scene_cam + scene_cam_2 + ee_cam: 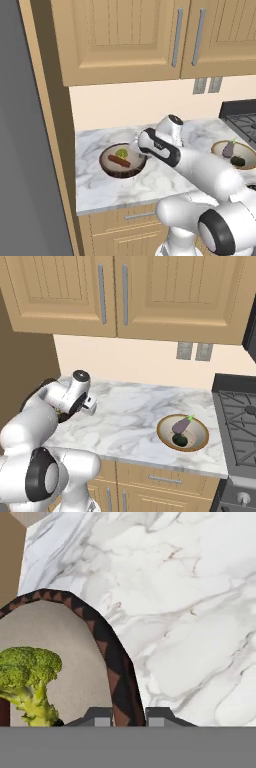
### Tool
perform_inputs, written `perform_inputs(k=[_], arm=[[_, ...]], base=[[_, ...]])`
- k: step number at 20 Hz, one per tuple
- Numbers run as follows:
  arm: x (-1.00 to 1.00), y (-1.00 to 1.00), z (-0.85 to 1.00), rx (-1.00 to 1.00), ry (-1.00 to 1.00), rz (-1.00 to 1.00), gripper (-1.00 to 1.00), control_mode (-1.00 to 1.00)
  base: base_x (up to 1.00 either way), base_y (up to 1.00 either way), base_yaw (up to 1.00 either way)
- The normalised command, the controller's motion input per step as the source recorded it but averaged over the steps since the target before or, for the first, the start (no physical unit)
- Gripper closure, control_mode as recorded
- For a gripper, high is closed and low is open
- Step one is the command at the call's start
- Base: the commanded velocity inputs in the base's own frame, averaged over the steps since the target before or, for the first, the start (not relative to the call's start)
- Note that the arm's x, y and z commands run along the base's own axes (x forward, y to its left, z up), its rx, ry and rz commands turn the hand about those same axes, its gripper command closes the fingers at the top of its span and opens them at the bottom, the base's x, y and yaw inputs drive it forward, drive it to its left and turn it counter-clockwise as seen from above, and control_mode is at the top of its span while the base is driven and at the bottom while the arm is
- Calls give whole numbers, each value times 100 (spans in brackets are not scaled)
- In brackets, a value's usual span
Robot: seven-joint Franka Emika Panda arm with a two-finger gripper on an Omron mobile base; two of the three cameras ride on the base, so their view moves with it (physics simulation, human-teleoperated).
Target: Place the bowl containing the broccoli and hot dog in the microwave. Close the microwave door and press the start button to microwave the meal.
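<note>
The dark-brown bowl [108, 169] sits on the marble counter [100, 140] near its left end. Inside it lie the yellow-green broccoli [121, 152] and the reddish hot dog [119, 161]. My gripper [137, 149] comes down on the bowl's right rim. In the hand view the gripper [128, 717] has one fingertip on each side of the patterned rim of the bowl [109, 649], pressed against it, with the broccoli [29, 671] just inside. From the right base view the hand [88, 404] hangs over the counter's left end. The microwave and its door are out of view.
A light-tan bowl [200, 437] with an eggplant [181, 426] stands to the right, close to the stove [239, 416]. Wooden cabinets [125, 35] hang overhead. A tall grey panel [20, 150] borders the counter's left end. Bare marble lies between the two bowls.
</note>
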Motion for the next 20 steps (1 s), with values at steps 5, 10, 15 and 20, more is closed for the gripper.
perform_inputs(k=[5, 10, 15, 20], arm=[[-42, -67, 41, 6, -19, -1, 100, -100], [-45, -77, 53, 2, -12, -4, 100, -100], [-60, -76, 82, 2, -2, -9, 100, -100], [-49, -66, 99, 9, 0, -9, 100, -100]], base=[[0, 0, 0], [0, 0, 0], [0, 0, 0], [0, 0, 0]])
